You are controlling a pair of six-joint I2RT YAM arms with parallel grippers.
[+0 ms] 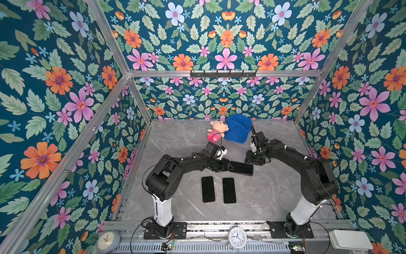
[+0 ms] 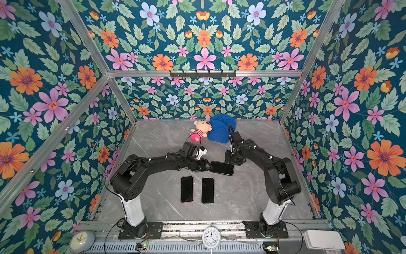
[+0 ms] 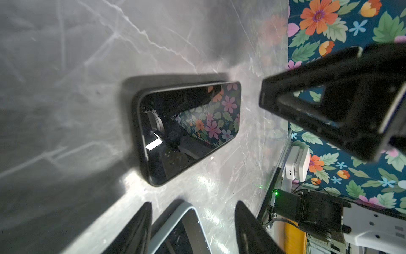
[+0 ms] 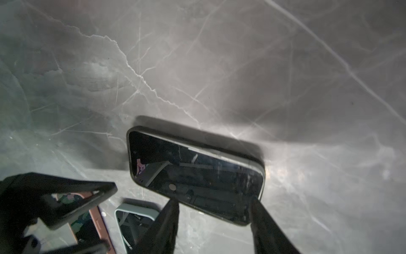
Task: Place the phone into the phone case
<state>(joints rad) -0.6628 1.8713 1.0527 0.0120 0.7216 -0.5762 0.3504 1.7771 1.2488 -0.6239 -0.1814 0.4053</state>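
The left gripper (image 1: 231, 169) is seen with its fingers spread and nothing between them, its tips just at the left end of the phone (image 1: 243, 168). The left arm is stretched low and almost level toward the middle of the table (image 1: 274, 193). The right gripper (image 4: 214, 199) is also spread, its fingers (image 4: 167, 220) set at the phone's long edge; whether they touch it cannot be told. The right arm is bent at the elbow, with the wrist tipped down by the phone's far right corner. The phone is laid flat, screen up, between the two grippers. A dark phone case (image 3: 138, 132) is seen around its rim; whether the phone is fully seated cannot be told. Two further phones (image 1: 208, 189) are laid side by side, nearer the arm bases.
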